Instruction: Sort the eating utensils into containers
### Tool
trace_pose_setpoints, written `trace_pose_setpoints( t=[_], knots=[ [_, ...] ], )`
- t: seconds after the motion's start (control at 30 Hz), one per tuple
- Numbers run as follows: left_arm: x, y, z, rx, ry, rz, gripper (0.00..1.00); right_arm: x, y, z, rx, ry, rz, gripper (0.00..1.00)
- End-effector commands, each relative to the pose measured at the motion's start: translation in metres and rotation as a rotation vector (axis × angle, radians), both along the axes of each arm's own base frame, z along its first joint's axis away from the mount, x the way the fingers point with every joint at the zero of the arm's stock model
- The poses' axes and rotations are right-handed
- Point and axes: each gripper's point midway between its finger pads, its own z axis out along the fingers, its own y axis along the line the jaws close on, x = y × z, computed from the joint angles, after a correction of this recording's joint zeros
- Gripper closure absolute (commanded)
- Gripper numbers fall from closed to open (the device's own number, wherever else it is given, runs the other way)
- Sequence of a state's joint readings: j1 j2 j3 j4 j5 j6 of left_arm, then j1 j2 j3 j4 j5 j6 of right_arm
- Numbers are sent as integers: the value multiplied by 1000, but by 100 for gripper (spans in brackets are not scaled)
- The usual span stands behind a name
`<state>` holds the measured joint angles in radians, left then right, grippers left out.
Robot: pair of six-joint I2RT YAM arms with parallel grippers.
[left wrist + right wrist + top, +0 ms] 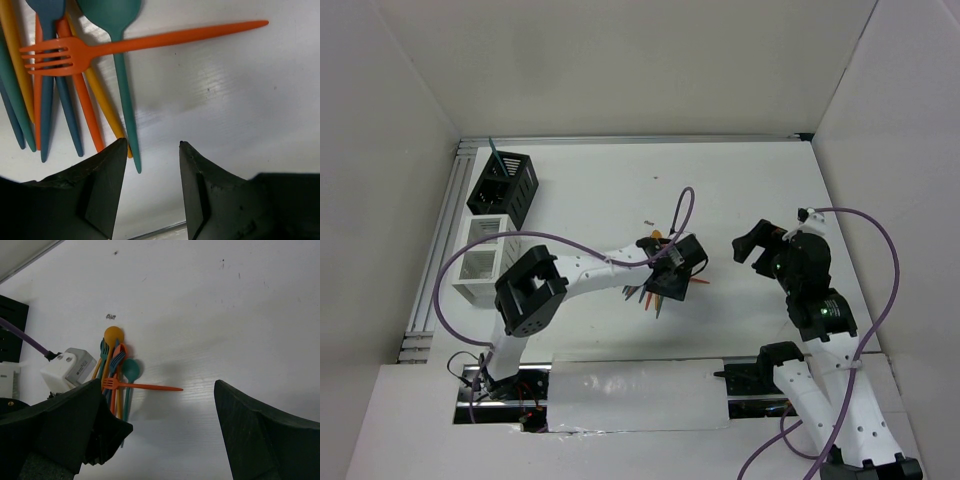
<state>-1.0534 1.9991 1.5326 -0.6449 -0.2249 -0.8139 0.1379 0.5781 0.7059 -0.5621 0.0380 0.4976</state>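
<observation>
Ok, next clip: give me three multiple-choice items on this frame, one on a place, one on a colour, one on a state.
1. Where does the black caddy stand relative to the white caddy?
A. Just behind it, toward the far side
B. Stacked on top of it
C. Far off to its right

2. What colour is the fork lying crosswise over the other utensils?
A. Teal
B. Yellow
C. Orange

3. What state is the right gripper in?
A. Shut on a spoon
B. Open, holding nothing
C. Shut on the white caddy

Answers:
1 A: the top view shows both at the left edge of the table, black behind white.
2 C: the left wrist view shows its orange tines and handle.
3 B: its fingers stand wide apart with nothing between them.
</observation>
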Motion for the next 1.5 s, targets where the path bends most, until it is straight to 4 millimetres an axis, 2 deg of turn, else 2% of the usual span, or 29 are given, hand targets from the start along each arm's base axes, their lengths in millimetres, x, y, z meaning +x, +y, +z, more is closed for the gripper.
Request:
trace_pose_setpoints(
  t=[0.0, 0.07, 0.23, 0.33, 0.37, 0.6, 0.63, 0.87, 0.97, 1.0, 1.13, 1.17, 1.2, 1.23, 1.3, 1.33, 1.43, 1.47],
  knots=[
    [20, 0, -3, 2, -64, 1, 42, 1, 1, 10, 3, -24, 8, 0],
    [26, -6, -4, -25, -67, -15, 44, 2, 2, 8, 3, -24, 11, 0],
    [39, -1, -9, -35, -49, 7, 45, 4, 1, 8, 2, -25, 0, 0],
    [41, -3, -12, -39, -75, -43, 46, 6, 1, 9, 6, -30, 0, 0],
    [43, -6, -9, -49, -82, -43, 46, 6, 1, 4, 5, -18, 0, 0],
    [45, -12, -30, -45, -54, -69, 48, 8, -1, 6, 13, -24, -23, 0],
    [45, -13, -29, -47, -57, -72, 49, 8, -1, 6, 13, -27, -25, 0],
    [46, 0, -47, 9, -48, -56, 53, 6, -7, 8, 14, -36, -58, 0],
    [48, 2, -51, 23, -57, -68, 61, 3, -6, 10, 25, -40, -59, 0],
    [47, 5, -53, 34, -47, -58, 69, 2, -7, 8, 25, -32, -63, 0],
    [42, 11, -57, 53, -16, -20, 82, -1, -9, 10, 32, -41, -75, 0],
    [42, 12, -56, 52, -16, -12, 89, -2, -8, 11, 34, -44, -75, 0],
    [39, 16, -58, 57, -6, -1, 91, -2, -8, 13, 37, -50, -75, 0],
    [42, 10, -44, 17, -26, -2, 91, -2, -8, 13, 40, -50, -76, 0],
    [39, 4, -34, -39, -39, -49, 91, -3, -8, 14, 43, -54, -76, 0],
    [40, -1, -17, -91, -68, -71, 91, -3, -8, 13, 43, -53, -76, 0],
    [42, -5, 15, -152, -84, -90, 91, -2, -5, 13, 53, -47, -69, 0],
    [49, -8, 36, -194, -100, -88, 90, -2, -3, 12, 58, -41, -59, 0]
  ],
)
